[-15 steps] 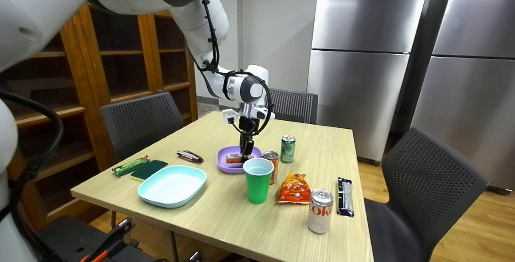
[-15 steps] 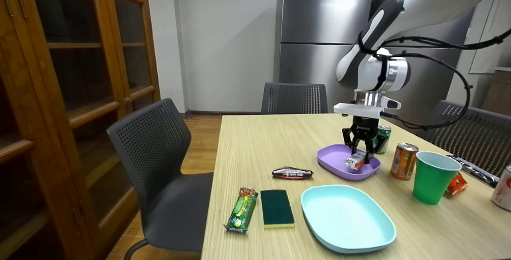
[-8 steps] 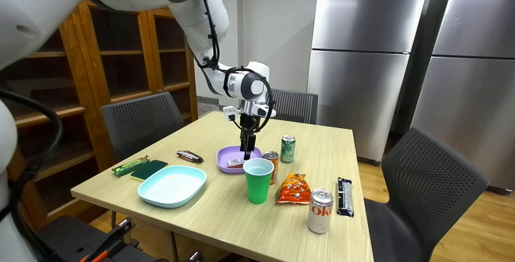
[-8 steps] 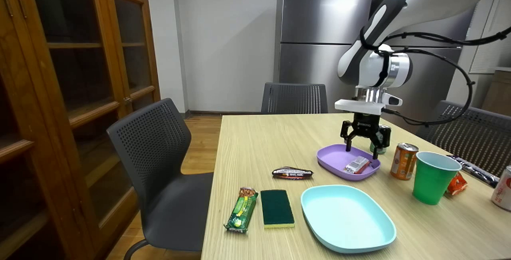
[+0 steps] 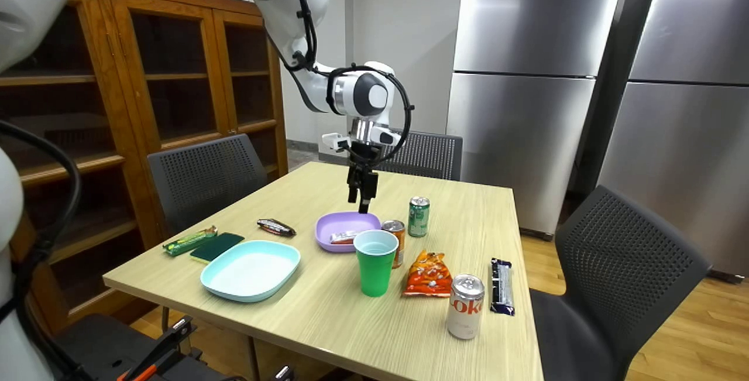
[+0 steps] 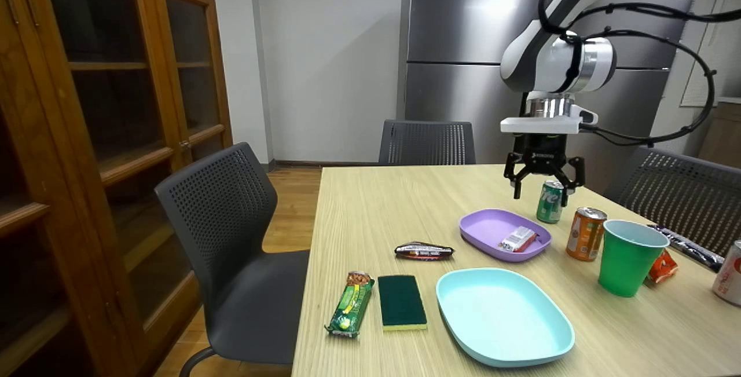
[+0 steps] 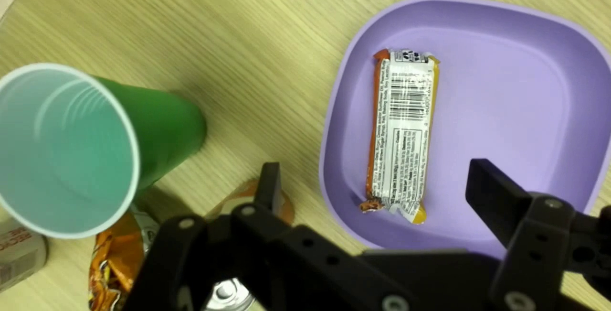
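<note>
Evidently, release looks complete: my gripper (image 6: 541,196) hangs spread and empty; wrist view places the granola bar (image 7: 403,134) at nine o'clock inside the purple tray (image 7: 506,91). Next move calls for lifting clear.

Robot arm (image 5: 275,6), one: white, rounded links; dark-grey joint trim (image 5: 361,94); round white end cap (image 5: 377,95). Cables (image 6: 711,80): black, secured with black ties. Wrist collar (image 6: 549,105): silver metal. Bracket (image 6: 539,125): white, flat-fronted. Housing (image 6: 541,146): black, small white lettering. Jaws: black, angular, jointed; blocky pads (image 7: 494,194); round metal screw heads (image 7: 520,300).
</note>
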Available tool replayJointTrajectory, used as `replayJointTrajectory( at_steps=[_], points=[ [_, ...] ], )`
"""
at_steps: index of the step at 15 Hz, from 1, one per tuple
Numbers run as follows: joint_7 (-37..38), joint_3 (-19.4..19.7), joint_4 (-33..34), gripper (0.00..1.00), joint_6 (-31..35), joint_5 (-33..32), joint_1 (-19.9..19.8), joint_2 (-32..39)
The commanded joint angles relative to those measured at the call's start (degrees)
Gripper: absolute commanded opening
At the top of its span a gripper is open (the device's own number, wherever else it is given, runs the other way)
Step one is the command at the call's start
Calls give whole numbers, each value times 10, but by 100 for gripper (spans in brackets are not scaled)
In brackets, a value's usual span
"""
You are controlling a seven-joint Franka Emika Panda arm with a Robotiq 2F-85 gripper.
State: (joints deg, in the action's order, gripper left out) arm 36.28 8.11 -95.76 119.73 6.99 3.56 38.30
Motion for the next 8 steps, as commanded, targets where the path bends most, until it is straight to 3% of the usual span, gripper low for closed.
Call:
replayJointTrajectory(
  at_steps=[1, 8],
  points=[
    [-53, 3, -46, 100, -16, -41, -7, -59],
    [-179, 9, -87, 100, 14, -90, -39, -99]
  ],
)
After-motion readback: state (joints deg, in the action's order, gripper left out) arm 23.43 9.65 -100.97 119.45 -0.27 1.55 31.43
